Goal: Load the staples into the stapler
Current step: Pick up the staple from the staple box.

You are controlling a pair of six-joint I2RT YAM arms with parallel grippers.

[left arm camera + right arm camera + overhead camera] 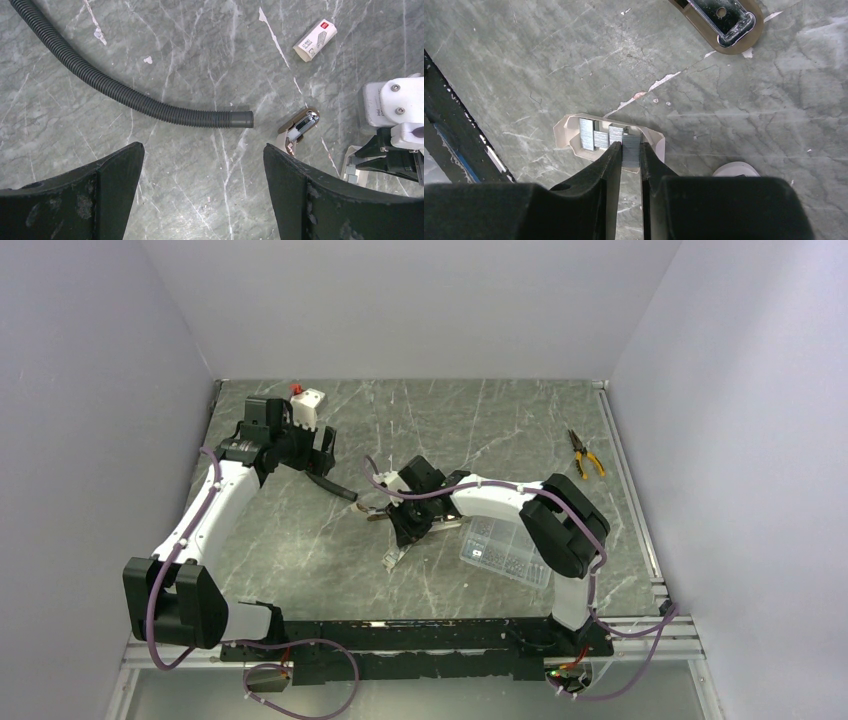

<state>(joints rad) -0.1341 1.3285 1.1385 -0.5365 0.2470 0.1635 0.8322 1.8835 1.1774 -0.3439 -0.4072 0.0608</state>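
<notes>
The stapler [724,20] lies open on the table, with an olive rim around a silver metal channel, at the top of the right wrist view. It also shows small beside the hose end [298,129]. A small white tray [571,132] holds several strips of staples. My right gripper [630,147] reaches into the tray, its fingers pressed on both sides of one strip of staples [631,152]. My left gripper [204,150] hangs open over bare table, nothing between its fingers. In the top view the right gripper [405,525] sits mid-table and the left gripper [320,455] is back left.
A black corrugated hose [125,92] runs across the table, ending near the stapler. A white staple box with a red mark [315,40] lies beyond it. A clear compartment box [505,550] stands under the right arm. Yellow-handled pliers [585,452] lie at back right. The white block [307,405] back left is part of my left gripper.
</notes>
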